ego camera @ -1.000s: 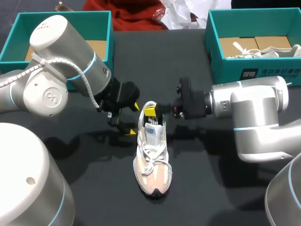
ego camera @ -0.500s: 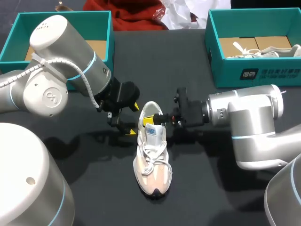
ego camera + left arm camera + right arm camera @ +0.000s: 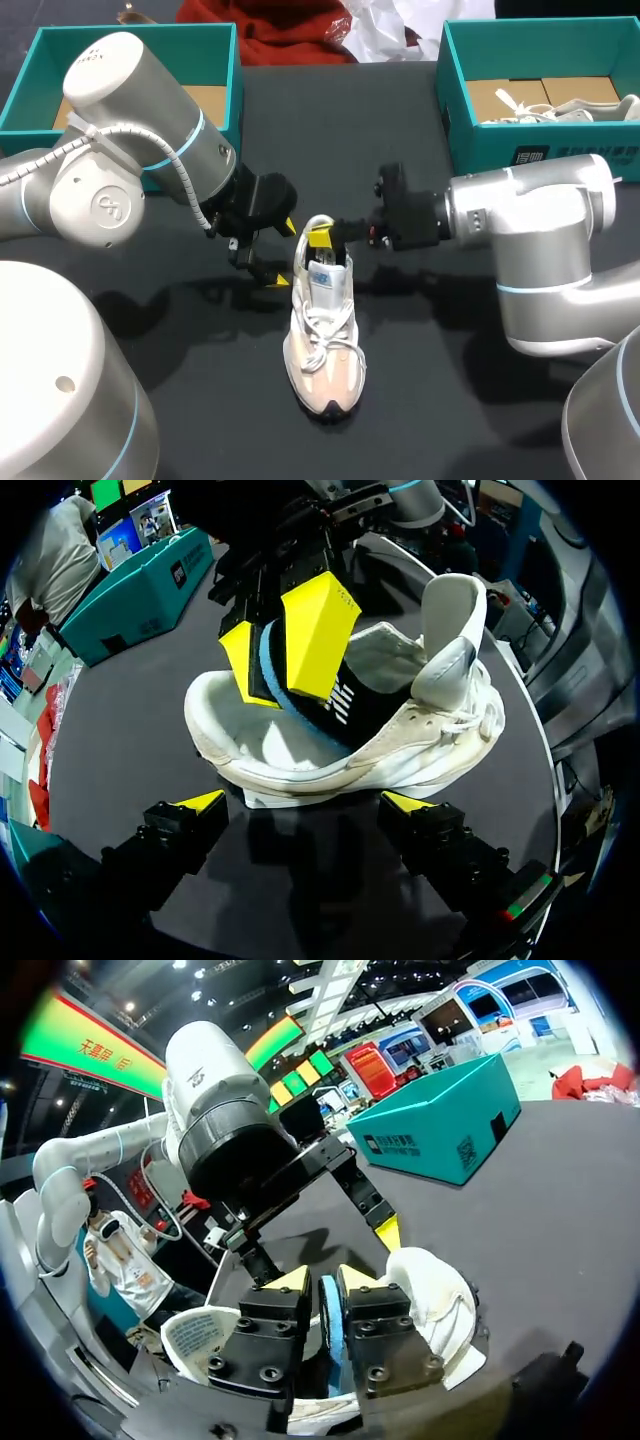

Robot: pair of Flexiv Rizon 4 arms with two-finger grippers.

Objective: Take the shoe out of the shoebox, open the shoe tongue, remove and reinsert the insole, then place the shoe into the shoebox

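Observation:
A white and peach sneaker [image 3: 325,340] lies on the dark table, toe toward me. My right gripper [image 3: 320,238] hangs over its heel opening, shut on the blue-edged insole [image 3: 330,708], which stands partly inside the shoe. In the right wrist view the insole's blue edge [image 3: 330,1322] runs between the right gripper's fingers, with the white heel [image 3: 430,1300] beside them. My left gripper [image 3: 283,253] is open just left of the shoe's heel. In its own view the left gripper [image 3: 305,805] faces the shoe's side [image 3: 340,765] without touching it.
A teal shoebox [image 3: 530,150] at the back right holds another white shoe [image 3: 560,108]. A second teal box [image 3: 215,45] stands at the back left. My left arm [image 3: 130,150] fills the left side of the table.
The right gripper dipped lower into the shoe with the insole, then rose back to where it was. The left arm and the shoe stayed put.

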